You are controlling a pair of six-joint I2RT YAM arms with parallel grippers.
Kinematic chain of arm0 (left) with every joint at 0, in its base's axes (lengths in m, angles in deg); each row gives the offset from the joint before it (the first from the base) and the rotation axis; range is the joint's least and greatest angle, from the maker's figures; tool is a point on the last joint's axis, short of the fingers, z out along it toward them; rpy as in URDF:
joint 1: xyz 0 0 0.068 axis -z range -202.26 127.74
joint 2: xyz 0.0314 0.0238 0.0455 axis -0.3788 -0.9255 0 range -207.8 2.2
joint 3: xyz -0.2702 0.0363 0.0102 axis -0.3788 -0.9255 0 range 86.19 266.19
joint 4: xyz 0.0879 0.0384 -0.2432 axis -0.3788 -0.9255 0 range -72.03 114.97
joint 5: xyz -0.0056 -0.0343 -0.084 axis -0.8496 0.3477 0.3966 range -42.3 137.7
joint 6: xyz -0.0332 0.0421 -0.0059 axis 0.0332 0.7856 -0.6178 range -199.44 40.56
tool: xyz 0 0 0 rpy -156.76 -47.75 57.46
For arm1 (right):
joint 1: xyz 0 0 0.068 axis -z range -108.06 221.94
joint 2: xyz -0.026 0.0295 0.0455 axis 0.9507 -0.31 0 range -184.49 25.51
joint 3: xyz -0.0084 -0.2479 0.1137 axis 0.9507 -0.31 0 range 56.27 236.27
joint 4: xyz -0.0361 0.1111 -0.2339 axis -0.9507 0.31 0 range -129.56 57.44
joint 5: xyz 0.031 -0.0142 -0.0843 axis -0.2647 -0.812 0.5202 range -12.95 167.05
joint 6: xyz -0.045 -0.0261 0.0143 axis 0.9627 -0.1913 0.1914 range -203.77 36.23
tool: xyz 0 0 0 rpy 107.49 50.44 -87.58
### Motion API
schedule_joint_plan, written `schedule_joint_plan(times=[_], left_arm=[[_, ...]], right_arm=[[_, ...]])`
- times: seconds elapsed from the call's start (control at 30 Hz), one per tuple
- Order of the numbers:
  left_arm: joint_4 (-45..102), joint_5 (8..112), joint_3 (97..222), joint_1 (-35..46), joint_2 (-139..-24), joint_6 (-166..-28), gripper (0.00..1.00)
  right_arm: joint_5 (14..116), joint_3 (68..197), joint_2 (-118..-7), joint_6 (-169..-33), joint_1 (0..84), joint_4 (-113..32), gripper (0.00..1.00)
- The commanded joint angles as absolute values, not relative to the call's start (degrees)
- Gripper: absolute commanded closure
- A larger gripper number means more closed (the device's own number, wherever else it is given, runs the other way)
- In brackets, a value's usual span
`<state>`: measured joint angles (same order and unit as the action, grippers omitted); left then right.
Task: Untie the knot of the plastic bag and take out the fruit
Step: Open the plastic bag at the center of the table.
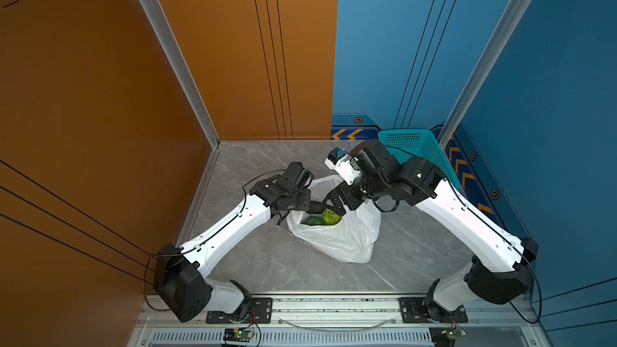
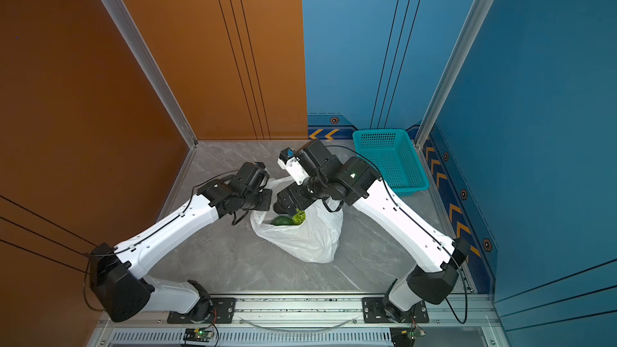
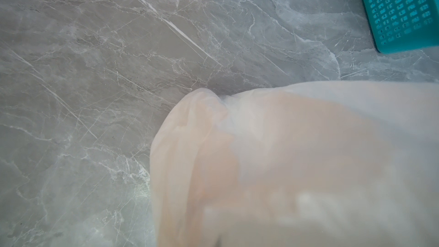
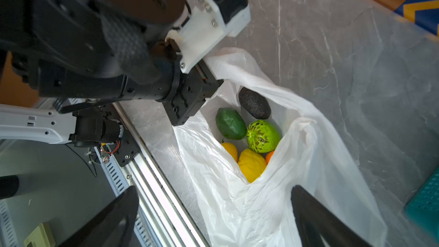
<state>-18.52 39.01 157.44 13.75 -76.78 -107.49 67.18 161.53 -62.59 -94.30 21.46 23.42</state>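
The white plastic bag (image 1: 344,238) lies on the grey marble table with its mouth open; no knot shows. Inside lie fruit: a near-black one (image 4: 254,103), a dark green one (image 4: 230,123), a bright green one (image 4: 262,135), two yellow ones (image 4: 251,163) and an orange edge (image 4: 270,156). My left gripper (image 1: 305,206) is at the bag's far-left rim, shut on the plastic; bag film (image 3: 285,162) covers the lower right of the left wrist view and hides its jaws. My right gripper (image 4: 213,222) hangs open over the bag's mouth, its black fingers (image 4: 316,217) holding nothing.
A teal perforated basket (image 1: 424,148) stands at the table's back right corner, behind the right arm. Orange and blue walls close in the table on the left, back and right. The arm bases' metal rail (image 1: 334,305) runs along the front edge.
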Motion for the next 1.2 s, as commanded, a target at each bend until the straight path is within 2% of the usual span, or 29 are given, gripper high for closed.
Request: schedule_joint_plan(times=[0.0,0.1,0.2,0.3,0.43,0.57,0.67,0.8,1.0,1.17], left_arm=[[-18.4,39.9,157.1,13.7,-73.3,-110.4,1.00],[-13.8,40.6,153.2,14.1,-70.4,-111.9,1.00],[-11.0,41.1,150.0,15.0,-69.1,-113.7,1.00],[-7.2,41.3,145.7,15.9,-67.2,-116.3,1.00],[-3.8,40.9,139.6,16.6,-65.4,-119.3,1.00],[-3.0,40.0,137.5,16.4,-64.9,-120.5,1.00],[-2.7,39.7,137.7,16.0,-64.9,-120.8,1.00],[-1.0,41.0,138.3,15.9,-65.5,-121.7,1.00],[0.1,43.8,140.9,17.3,-66.0,-122.5,1.00],[2.7,44.7,140.2,17.8,-64.8,-123.5,1.00]], right_arm=[[65.8,151.7,-62.2,-104.3,21.3,17.7,0.00],[63.3,143.0,-62.0,-109.2,21.9,4.4,0.01],[67.2,140.8,-64.5,-110.9,21.0,-3.6,0.02],[79.5,139.7,-68.1,-111.6,20.4,-6.3,0.02],[99.6,134.6,-69.1,-111.1,22.2,-2.2,0.02],[104.8,129.3,-65.6,-109.0,27.1,3.9,0.03],[104.7,126.8,-61.7,-107.6,29.3,7.7,0.03],[98.1,127.1,-59.4,-106.5,30.5,11.4,0.05],[81.1,133.2,-59.6,-109.6,23.6,11.0,0.05],[76.0,134.4,-62.9,-112.4,21.4,5.5,0.04]])
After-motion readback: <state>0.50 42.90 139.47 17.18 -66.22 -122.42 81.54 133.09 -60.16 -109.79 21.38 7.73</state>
